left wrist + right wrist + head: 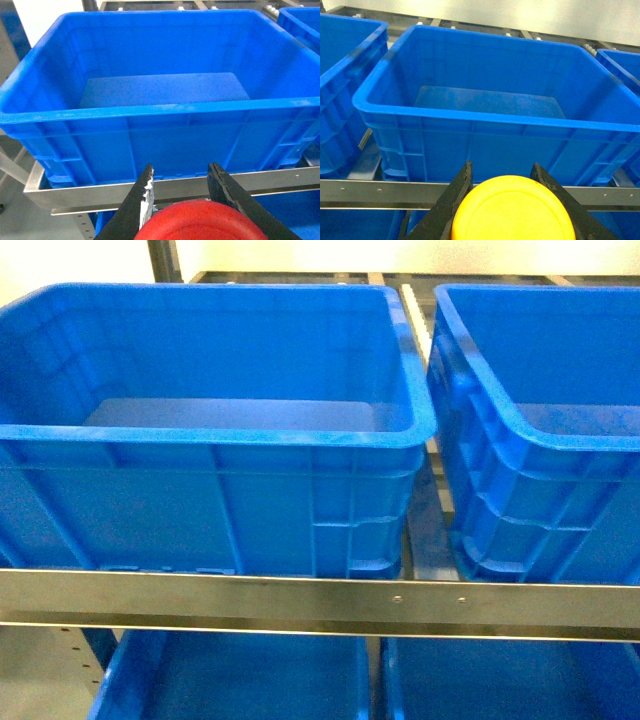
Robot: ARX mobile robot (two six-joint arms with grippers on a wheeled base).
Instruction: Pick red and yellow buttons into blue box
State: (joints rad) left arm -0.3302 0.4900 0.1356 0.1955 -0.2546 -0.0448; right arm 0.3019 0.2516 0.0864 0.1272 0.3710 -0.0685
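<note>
Each claw is clenched on its button — the left claw (181,187) grasping the red button (200,222), the right claw (502,182) the yellow button (514,210) — and both sit short of the shelf rail (320,605), the blue box (150,112) lying straight ahead and above.

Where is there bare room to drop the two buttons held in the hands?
The left crate's floor, bordered by its four ribbed walls, shows bare; so does the right crate's. Crowded: the narrow gap between the crates and the steel rail at their front. The red button and yellow button sit below rim height.
</note>
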